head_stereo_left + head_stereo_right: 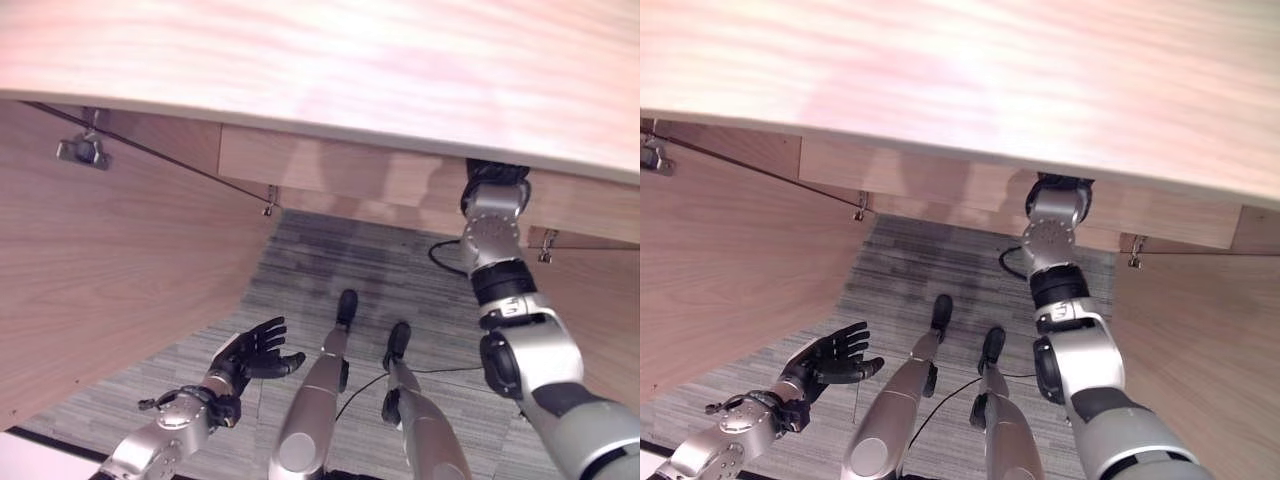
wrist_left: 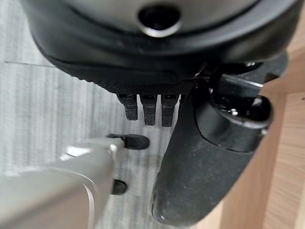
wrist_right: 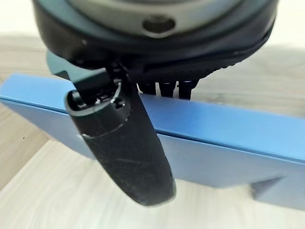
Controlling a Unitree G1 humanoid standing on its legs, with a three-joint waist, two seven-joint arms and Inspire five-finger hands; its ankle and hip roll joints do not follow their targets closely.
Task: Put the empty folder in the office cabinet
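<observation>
The blue folder (image 3: 228, 138) stands on edge on a pale wooden shelf (image 3: 57, 191) in the right wrist view. My right hand (image 3: 125, 148) is opening around its upper edge, thumb down its near face and fingers curled over the far side. In the eye views my right forearm (image 1: 497, 262) reaches up under the cabinet's wooden top (image 1: 350, 70), which hides the hand and folder. My left hand (image 1: 256, 350) hangs low at the left above the carpet, open with fingers spread and nothing in it.
An open wooden cabinet door (image 1: 100, 280) with a metal hinge (image 1: 84, 150) stands at the left. Another door (image 1: 600, 300) stands at the right. Grey carpet (image 1: 320, 260) lies between them.
</observation>
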